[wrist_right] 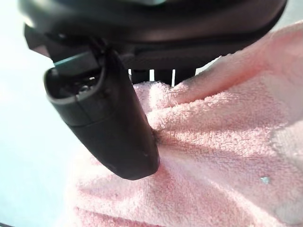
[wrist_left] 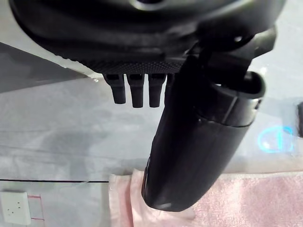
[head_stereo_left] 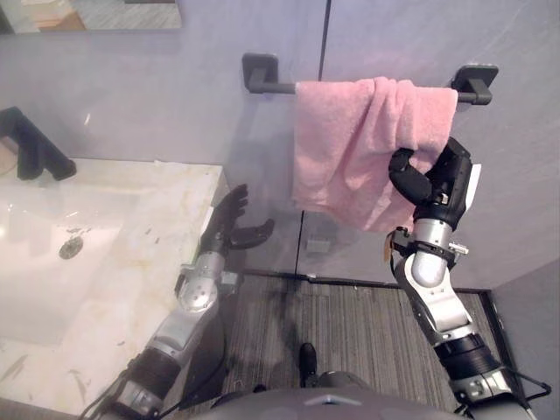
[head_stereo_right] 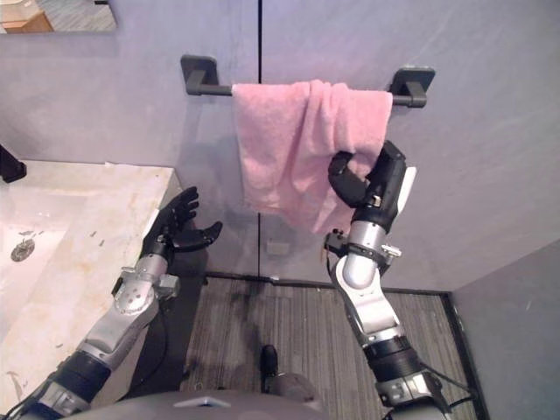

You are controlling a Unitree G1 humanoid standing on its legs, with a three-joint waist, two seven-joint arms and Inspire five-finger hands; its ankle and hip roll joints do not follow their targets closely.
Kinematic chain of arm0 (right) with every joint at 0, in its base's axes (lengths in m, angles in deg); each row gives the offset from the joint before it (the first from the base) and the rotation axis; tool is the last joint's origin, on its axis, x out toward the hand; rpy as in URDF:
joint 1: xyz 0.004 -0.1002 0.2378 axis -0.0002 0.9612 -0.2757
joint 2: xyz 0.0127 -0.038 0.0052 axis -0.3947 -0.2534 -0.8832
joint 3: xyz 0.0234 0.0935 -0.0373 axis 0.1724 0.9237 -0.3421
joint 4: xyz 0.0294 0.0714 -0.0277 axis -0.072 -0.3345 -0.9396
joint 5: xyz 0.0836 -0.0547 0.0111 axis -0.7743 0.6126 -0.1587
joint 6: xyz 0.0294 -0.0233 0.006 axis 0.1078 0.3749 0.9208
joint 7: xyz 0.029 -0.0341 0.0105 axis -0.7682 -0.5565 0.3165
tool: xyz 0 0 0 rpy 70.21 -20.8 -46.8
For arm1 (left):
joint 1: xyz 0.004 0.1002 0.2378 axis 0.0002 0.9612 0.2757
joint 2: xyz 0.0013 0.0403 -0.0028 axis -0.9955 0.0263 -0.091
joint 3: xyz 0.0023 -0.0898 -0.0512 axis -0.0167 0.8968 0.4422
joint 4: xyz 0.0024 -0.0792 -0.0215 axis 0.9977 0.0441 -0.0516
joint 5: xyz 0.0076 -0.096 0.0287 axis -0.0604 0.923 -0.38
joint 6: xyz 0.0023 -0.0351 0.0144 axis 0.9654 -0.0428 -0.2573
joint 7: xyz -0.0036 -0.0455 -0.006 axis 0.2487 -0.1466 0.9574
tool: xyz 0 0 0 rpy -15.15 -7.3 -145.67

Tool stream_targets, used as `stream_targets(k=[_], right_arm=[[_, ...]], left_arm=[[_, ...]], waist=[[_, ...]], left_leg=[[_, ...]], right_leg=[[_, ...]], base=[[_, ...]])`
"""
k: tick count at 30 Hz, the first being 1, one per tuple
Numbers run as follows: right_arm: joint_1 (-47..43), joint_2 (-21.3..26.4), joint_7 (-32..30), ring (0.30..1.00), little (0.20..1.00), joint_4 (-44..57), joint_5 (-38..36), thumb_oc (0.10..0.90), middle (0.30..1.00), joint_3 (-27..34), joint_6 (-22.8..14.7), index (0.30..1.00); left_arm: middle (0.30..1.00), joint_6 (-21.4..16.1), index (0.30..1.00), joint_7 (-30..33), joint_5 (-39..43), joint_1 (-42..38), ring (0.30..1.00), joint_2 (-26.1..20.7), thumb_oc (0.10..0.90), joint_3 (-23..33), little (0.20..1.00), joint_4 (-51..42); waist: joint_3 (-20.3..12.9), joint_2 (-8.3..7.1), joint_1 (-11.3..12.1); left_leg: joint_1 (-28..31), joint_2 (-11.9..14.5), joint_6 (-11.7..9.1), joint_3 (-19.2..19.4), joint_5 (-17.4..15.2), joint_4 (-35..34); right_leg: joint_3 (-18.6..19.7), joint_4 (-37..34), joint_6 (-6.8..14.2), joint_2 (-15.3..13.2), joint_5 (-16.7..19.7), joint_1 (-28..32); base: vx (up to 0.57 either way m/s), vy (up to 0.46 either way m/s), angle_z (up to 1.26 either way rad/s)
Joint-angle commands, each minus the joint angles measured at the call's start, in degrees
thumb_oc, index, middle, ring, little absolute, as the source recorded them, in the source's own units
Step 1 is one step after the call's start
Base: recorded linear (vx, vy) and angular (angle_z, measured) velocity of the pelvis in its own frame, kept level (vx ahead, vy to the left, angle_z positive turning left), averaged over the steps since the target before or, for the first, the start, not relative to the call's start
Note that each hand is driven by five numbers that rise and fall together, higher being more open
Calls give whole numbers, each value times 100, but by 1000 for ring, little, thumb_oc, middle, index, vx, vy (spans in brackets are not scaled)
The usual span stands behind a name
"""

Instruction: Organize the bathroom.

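Observation:
A pink towel hangs bunched over a dark towel bar on the grey wall. My right hand is raised to the towel's right lower part. Its thumb presses into the cloth from the front while its fingers sit behind the fold, pinching it. My left hand hovers open below and left of the towel, by the counter's corner, touching nothing. Past its thumb, the left wrist view shows the towel's edge.
A marble counter with a white basin and drain lies at the left, with a black faucet behind it. A wall socket sits under the towel. Striped floor runs below.

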Motion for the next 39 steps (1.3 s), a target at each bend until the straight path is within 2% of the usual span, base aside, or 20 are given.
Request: stream_targets(k=[1,9,14,23,24,25,26,27,29,34,39], right_arm=[[158,15,273,900,900,121,-180,800,900,243,-599,900],[-45,1,263,900,900,-18,-163,800,900,397,-752,900],[-233,162,180,900,900,-63,71,800,900,572,-711,900],[-566,334,480,900,900,-356,-99,800,900,772,-766,900],[-578,340,512,834,834,-363,-133,756,834,773,-765,834],[-614,346,578,625,625,-394,-136,616,625,786,-764,625],[-622,354,584,592,592,-401,-134,595,592,791,-763,592],[-650,379,675,446,446,-455,-212,497,446,819,-791,446],[-677,382,717,300,300,-494,-212,400,300,836,-797,300],[-696,399,851,300,300,-605,-347,400,300,909,-798,300],[-570,326,681,300,300,-606,-213,400,300,975,-856,300]], left_arm=[[900,-597,900,54,-286,-114,900,-210,800,382,900,-372],[900,-586,900,-32,-315,-42,900,-224,800,394,900,-329],[900,-596,900,-108,-291,-9,900,-237,800,417,900,-277],[900,-541,900,-272,-271,3,900,-269,800,458,900,-240],[900,-540,900,-274,-273,5,900,-271,800,456,900,-242],[900,-519,900,-286,-275,10,900,-274,800,467,900,-257],[900,-516,900,-291,-274,13,900,-277,800,472,900,-261],[900,-538,900,-315,-280,28,900,-284,800,488,900,-235],[900,-548,900,-323,-285,27,900,-284,800,489,900,-216],[900,-591,900,-372,-294,94,900,-292,800,538,900,-177],[900,-604,900,-350,-337,152,900,-269,800,558,900,-202]], waist=[[-291,-57,-75],[-295,-73,-10],[-304,-95,44],[-337,-127,125],[-337,-128,128],[-341,-134,143],[-343,-135,146],[-355,-138,154],[-355,-144,161],[-360,-150,188],[-357,-139,174]], left_leg=[[202,-120,-101,102,899,577],[219,-124,-106,62,872,560],[219,-122,-112,28,841,564],[253,-97,-136,-19,845,543],[254,-95,-136,-19,844,543],[252,-95,-138,-29,849,549],[250,-94,-140,-30,851,547],[249,-91,-143,-35,853,537],[249,-90,-144,-45,850,532],[273,-73,-152,-51,839,508],[290,-68,-149,-56,843,493]], right_leg=[[231,261,269,-16,-325,-96],[194,257,269,-25,-323,-78],[145,260,271,-39,-330,-71],[48,232,268,-59,-331,-23],[43,234,267,-61,-332,-23],[26,237,266,-66,-333,-20],[21,237,267,-68,-332,-22],[12,234,267,-70,-332,-26],[1,240,268,-74,-334,-31],[-36,239,267,-86,-342,-23],[-32,245,268,-77,-339,-31]], base=[[0,0,0],[0,0,0],[0,0,0],[4,-5,2],[0,0,0],[0,0,0],[11,-19,5],[7,-12,6],[7,-15,5],[6,-10,3],[0,0,0]])
